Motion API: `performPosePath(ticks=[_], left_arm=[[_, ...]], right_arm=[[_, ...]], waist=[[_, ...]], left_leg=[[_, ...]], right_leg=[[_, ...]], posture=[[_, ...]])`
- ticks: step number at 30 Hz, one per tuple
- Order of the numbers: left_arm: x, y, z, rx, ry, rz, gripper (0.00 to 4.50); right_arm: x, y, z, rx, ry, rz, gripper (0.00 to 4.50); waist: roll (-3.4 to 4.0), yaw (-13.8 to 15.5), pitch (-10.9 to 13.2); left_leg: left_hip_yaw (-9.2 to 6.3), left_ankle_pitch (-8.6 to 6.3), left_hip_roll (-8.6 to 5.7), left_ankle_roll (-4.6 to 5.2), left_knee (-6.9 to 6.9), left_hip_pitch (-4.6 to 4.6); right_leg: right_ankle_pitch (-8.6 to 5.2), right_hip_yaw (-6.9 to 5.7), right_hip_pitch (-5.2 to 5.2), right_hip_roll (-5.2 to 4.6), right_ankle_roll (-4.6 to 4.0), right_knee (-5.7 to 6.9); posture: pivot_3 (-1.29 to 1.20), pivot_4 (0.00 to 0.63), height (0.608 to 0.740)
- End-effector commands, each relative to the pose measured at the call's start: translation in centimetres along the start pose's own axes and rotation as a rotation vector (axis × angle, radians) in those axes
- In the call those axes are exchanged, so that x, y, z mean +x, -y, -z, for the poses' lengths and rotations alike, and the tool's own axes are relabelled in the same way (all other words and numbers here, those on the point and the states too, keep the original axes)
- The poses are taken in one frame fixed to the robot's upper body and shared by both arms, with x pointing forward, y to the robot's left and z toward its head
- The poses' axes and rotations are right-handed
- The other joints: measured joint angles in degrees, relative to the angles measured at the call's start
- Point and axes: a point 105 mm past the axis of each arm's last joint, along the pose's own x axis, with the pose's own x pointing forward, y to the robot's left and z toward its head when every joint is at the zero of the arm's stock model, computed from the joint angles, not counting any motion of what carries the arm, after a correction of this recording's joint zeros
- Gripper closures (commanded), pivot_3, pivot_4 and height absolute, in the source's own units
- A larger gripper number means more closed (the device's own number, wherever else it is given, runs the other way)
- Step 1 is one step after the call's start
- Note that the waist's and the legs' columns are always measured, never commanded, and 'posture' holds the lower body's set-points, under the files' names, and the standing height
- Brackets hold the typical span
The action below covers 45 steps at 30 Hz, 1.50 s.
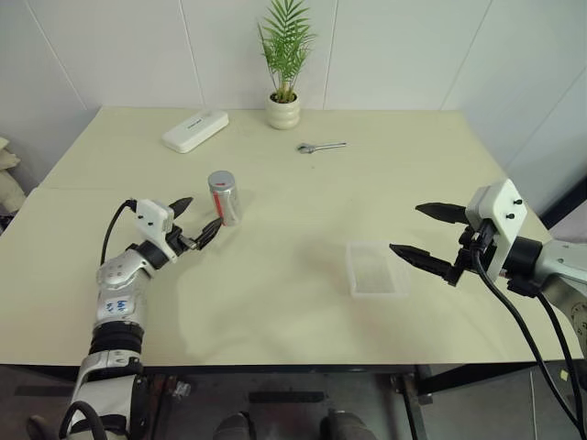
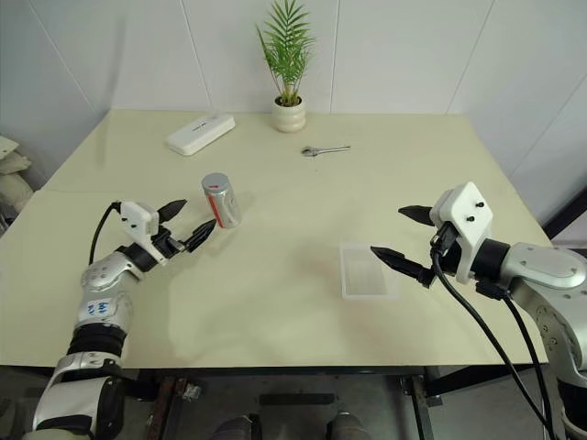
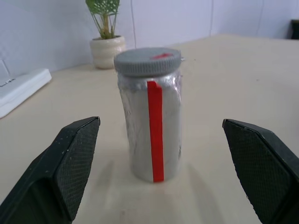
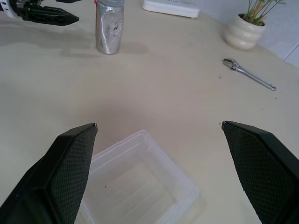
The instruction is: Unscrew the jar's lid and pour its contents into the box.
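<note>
Jar (image 1: 224,198) is standing upright on the table (image 1: 293,302), lid (image 3: 147,61) still screwed on, just ahead of the left gripper (image 1: 194,221), whose fingers are spreading wide, touching nothing. Far nearer than the right gripper (image 1: 428,232), which is hovering, equally spread and empty, beside the clear box (image 1: 377,269).

The jar (image 4: 109,29) top and the box (image 4: 140,186) near edge are cut off in the right wrist view
</note>
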Motion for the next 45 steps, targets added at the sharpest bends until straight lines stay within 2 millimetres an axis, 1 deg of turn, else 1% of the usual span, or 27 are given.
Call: performPosePath(ticks=[1,6,10,14,19,22,25,28,30,34,38,45], left_arm=[[1.0,-0.5,-0.1,0.020,-0.008,-0.064,0.02],[1.9,-0.4,-0.1,0.025,-0.009,-0.068,0.02],[2.6,-0.6,-0.2,0.018,-0.009,-0.108,0.02],[3.1,0.1,-0.3,0.017,0.004,-0.083,0.02],[3.6,0.3,-0.4,0.013,0.012,-0.076,0.02],[4.0,0.4,-0.9,-0.001,0.041,-0.086,0.02],[4.1,0.2,-1.0,0.002,0.041,-0.088,0.02],[4.4,0.3,-1.1,-0.003,0.042,-0.089,0.02],[4.7,0.4,-1.2,-0.006,0.042,-0.088,0.02],[4.8,0.3,-1.2,-0.015,0.040,-0.095,0.02],[5.1,0.5,-0.9,-0.021,0.032,-0.091,0.02],[5.5,0.3,-0.8,-0.036,0.027,-0.122,0.02]], right_arm=[[0.1,-0.6,-0.9,-0.035,0.037,-0.010,0.00],[0.6,-0.9,-0.7,-0.023,0.043,-0.030,0.00],[1.0,-1.1,-0.4,-0.007,0.061,-0.039,0.00],[1.0,-1.3,-0.2,0.006,0.074,-0.050,0.00],[1.2,-1.2,-0.1,0.001,0.076,-0.045,0.00],[1.4,-1.4,-0.3,0.006,0.094,-0.057,0.00],[1.4,-1.6,-0.7,0.020,0.121,-0.072,0.00],[1.2,-1.7,-1.7,0.044,0.196,-0.096,0.00],[1.1,-1.6,-2.1,0.043,0.221,-0.104,0.00],[1.0,-1.8,-2.3,0.042,0.234,-0.133,0.00],[1.1,-1.6,-1.9,0.022,0.209,-0.124,0.00],[1.2,-1.6,-1.7,0.023,0.195,-0.121,0.00]], waist=[[-0.01,0.03,0.00],[-0.01,-0.18,0.02],[-0.02,0.00,0.02],[-0.02,0.03,0.02],[-0.03,-0.12,0.03],[-0.03,-0.01,0.03],[-0.04,-0.04,0.03],[-0.04,-0.04,0.03],[-0.04,-0.02,0.04],[-0.04,0.05,0.04],[-0.04,0.03,0.04],[-0.05,0.01,0.04]], left_leg=[[0.00,0.00,0.00,0.00,0.00,-0.01],[0.01,0.00,0.01,0.00,0.00,0.00],[0.01,0.00,0.00,0.00,0.03,-0.01],[0.01,0.01,0.00,-0.02,0.00,-0.01],[0.02,0.02,0.00,-0.03,0.01,-0.01],[0.01,0.02,0.00,-0.04,0.01,-0.01],[0.02,0.04,0.00,-0.06,0.01,-0.01],[0.01,0.05,0.01,-0.08,0.00,-0.01],[0.02,0.05,0.00,-0.08,0.01,-0.01],[0.01,0.03,0.00,-0.06,0.01,-0.01],[0.02,0.04,0.00,-0.07,0.01,-0.02],[0.01,0.04,0.00,-0.07,0.00,-0.02]], right_leg=[[0.00,0.00,0.00,0.00,0.00,-0.01],[0.00,0.00,-0.01,0.03,0.00,0.00],[0.01,0.02,-0.01,0.03,0.02,0.00],[0.01,0.01,-0.01,0.04,0.02,-0.02],[0.01,0.01,-0.01,0.04,0.02,-0.02],[0.01,0.01,-0.01,0.05,0.03,-0.01],[0.01,0.01,-0.01,0.05,0.02,-0.02],[0.01,0.00,-0.01,0.06,0.02,-0.02],[0.01,0.01,-0.01,0.06,0.03,-0.02],[0.02,0.00,-0.01,0.06,0.03,-0.02],[0.01,0.01,-0.01,0.06,0.03,-0.03],[0.01,0.00,-0.01,0.07,0.03,-0.03]], posture=[[0.00,0.150,0.740],[0.00,0.150,0.740],[0.00,0.150,0.740],[0.00,0.150,0.740],[0.00,0.150,0.740],[0.00,0.150,0.740],[0.00,0.150,0.740],[0.00,0.150,0.740],[0.00,0.150,0.740],[0.00,0.150,0.740],[0.00,0.150,0.740],[0.00,0.150,0.740]])
